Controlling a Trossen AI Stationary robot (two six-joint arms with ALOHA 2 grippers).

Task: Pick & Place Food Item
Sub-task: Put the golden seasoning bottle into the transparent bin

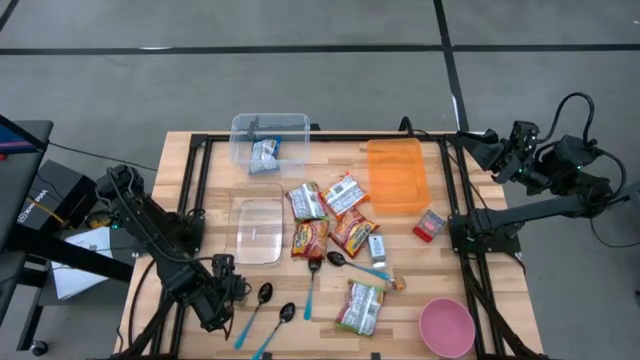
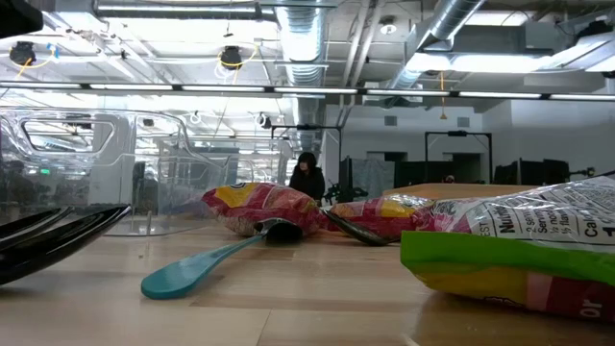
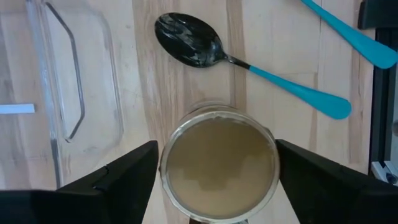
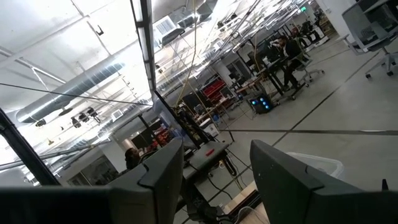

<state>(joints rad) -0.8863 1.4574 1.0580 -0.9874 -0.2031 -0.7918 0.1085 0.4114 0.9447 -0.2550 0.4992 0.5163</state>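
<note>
A round clear jar (image 3: pixel 217 158) with a tan top stands between the fingers of my left gripper (image 3: pixel 217 186), seen from straight above. That gripper (image 1: pixel 222 285) is at the table's near left, pointing down, closing on the jar. A black-bowled spoon with a teal handle (image 3: pixel 249 62) lies on the wood just beyond the jar. My right gripper (image 4: pixel 217 180) is open and empty, raised off the table's far right side (image 1: pixel 510 150) and facing the room. My left gripper is about to pinch the jar between its two fingers, one on each opposite side of the round wall (image 3: pixel 163 168). The fingers come from above, pointing down. The jar sits upright between the fingers; whether its base is on the table cannot be told.
A shallow clear container (image 1: pixel 256 225) lies beside the left gripper. Several snack packets (image 1: pixel 325 220) lie at the table's middle, and one (image 1: pixel 360 305) near the front. There are also a clear bin (image 1: pixel 268 140), an orange tray (image 1: pixel 395 175), a pink bowl (image 1: pixel 446 327) and three more spoons (image 1: pixel 275 325).
</note>
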